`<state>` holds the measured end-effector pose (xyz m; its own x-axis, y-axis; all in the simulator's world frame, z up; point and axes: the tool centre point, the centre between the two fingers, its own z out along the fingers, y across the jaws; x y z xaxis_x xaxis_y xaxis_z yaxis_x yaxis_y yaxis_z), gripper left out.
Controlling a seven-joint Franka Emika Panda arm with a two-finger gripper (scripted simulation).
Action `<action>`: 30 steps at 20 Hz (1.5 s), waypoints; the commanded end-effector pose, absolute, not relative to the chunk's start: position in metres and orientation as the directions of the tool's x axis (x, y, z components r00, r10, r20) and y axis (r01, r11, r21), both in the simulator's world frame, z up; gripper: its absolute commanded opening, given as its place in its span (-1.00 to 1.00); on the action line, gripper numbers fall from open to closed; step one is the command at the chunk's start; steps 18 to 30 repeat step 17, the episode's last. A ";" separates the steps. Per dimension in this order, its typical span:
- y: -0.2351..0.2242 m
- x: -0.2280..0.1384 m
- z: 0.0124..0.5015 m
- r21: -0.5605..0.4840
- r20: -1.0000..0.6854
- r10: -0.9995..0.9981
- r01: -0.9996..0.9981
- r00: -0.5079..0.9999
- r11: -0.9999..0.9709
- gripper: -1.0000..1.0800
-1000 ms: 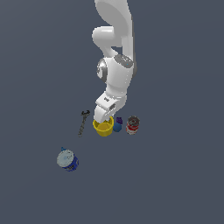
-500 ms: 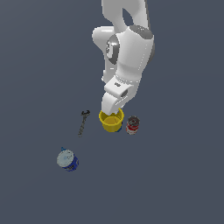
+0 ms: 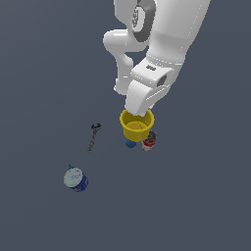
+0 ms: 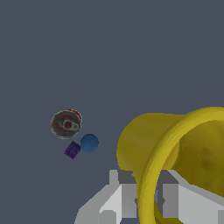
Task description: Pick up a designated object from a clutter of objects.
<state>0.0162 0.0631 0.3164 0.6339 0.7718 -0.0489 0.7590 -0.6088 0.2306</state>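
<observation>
Wrist view first, since that's the closest look: the round bright yellow plastic cup [image 4: 175, 153] fills most of the near part of the frame. The gripper [image 4: 146, 199] is clamped on it, with one light grey finger [image 4: 124, 199] outside the wall and the other [image 4: 186, 205] inside the mouth, so the rim edge runs right between them. Beyond the cup, down on the flat dark grey-blue floor [image 4: 109, 52], sits a tight little group: a red-and-white can [image 4: 66, 124] seen from its top, a small blue ball [image 4: 89, 143] just beside it, and a tiny purple cube-ish piece [image 4: 72, 150] next to the ball. Those three are near each other but apart from the cup, and around them the floor is just open space out to the frame edges.

Exterior view backs that up. The cup [image 3: 137, 125] hangs under the white arm's [image 3: 162, 44] hand, mouth up, and overlaps the ball [image 3: 130, 143] and the can [image 3: 149, 141] in this view, so I can't tell the exact gap from here. Off to the exterior view's left lies a dark metal wrench [image 3: 93, 138], well apart from the cup. Further left and lower there's a blue-and-white can [image 3: 75, 179] with a small blue piece showing right behind it, and the rest of the floor is bare.
</observation>
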 end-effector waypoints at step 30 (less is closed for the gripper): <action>0.090 0.040 0.384 0.237 -0.051 0.769 0.756 0.637 -0.610 -1.00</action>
